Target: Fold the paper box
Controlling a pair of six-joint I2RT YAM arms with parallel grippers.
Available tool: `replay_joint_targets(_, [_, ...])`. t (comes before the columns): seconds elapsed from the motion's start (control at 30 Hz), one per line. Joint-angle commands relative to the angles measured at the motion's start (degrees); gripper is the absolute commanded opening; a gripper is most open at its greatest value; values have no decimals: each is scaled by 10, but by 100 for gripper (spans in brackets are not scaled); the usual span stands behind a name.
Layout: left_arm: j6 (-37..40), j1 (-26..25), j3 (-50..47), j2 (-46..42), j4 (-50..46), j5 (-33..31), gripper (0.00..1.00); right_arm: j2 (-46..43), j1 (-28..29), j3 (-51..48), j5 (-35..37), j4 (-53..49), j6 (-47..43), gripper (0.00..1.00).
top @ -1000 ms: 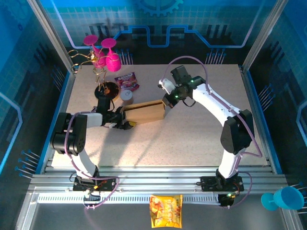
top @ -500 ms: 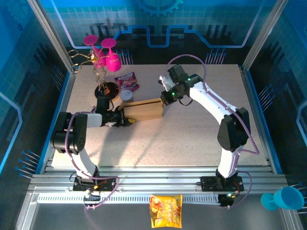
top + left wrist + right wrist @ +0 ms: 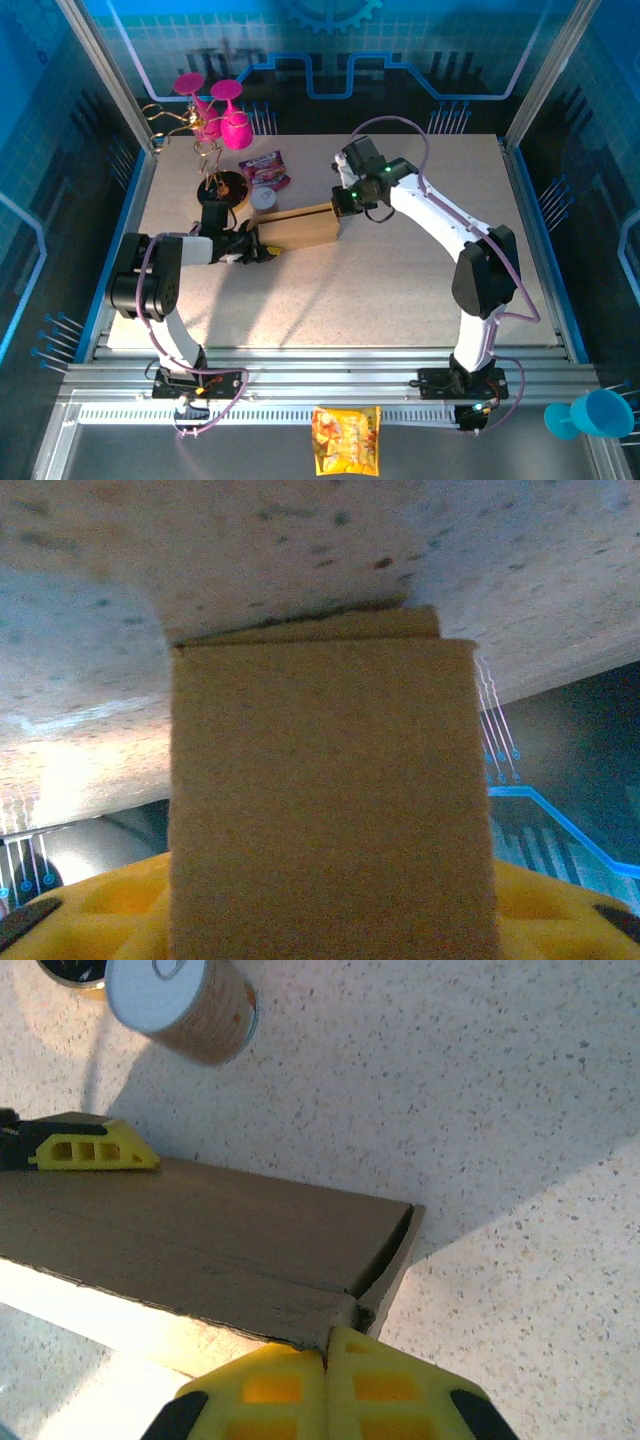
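Note:
The paper box (image 3: 300,228) is a brown cardboard shape lying left of the table's middle. My left gripper (image 3: 258,243) is at its left end, shut on it. In the left wrist view the cardboard (image 3: 320,800) lies between the yellow fingers (image 3: 100,905). In the right wrist view one left finger (image 3: 95,1148) rests against the back side of the box (image 3: 200,1240). My right gripper (image 3: 338,207) is shut with nothing between its fingers. Its tips (image 3: 326,1345) touch the box's edge at the right corner, where a flap stands slightly open.
A tin can (image 3: 264,198) lies just behind the box, also seen at the top of the right wrist view (image 3: 185,1005). A purple packet (image 3: 265,168) and a rack with pink goblets (image 3: 215,110) stand behind. A yellow snack bag (image 3: 346,440) and a blue cup (image 3: 590,413) lie off the table.
My right gripper has moved left and onto the box's right corner. My left gripper has narrowed on the box's left end, and the box has shifted slightly.

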Motion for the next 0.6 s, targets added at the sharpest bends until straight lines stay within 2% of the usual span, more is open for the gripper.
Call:
replay_joint_targets(0.0, [-64,0,-1,23,36,-1,55,-2,23,-37,5,29,24,0])
replay_joint_targets(0.17, [-72,3,-3,28,71,12,63,13,23,-33,19,37,27,0])
replay_joint_targets(0.3, [-60,8,-3,14,62,14,67,24,23,-26,26,35,26,0])
replay_joint_targets(0.47, [-12,21,4,-22,12,15,73,31,24,-33,36,38,21,0])
replay_joint_targets(0.57, [43,25,20,-50,-69,14,76,30,25,-35,44,43,17,0])
